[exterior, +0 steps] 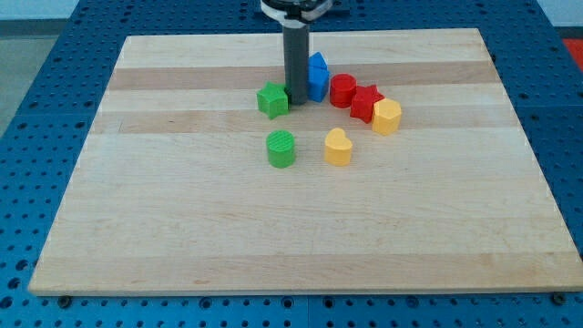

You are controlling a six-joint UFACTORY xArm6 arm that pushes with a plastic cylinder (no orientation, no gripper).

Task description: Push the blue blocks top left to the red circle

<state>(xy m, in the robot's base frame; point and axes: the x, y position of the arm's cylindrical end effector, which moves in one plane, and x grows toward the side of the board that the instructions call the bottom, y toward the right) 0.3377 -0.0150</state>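
A dark grey rod ends at my tip point(296, 101); a blue block point(317, 76) and red circle point(342, 90) lie to its right, a green star point(271, 99) to its left, on the pale striped wooden board point(182, 228).

My tip point(297, 100) sits between the green star block point(272, 100) at view's left and the blue block point(316, 76) at right, touching both.

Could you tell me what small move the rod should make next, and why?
Probably nudge my tip toward the view's right: it stands between the green block and the blue block, which already sits just left of the red circle.
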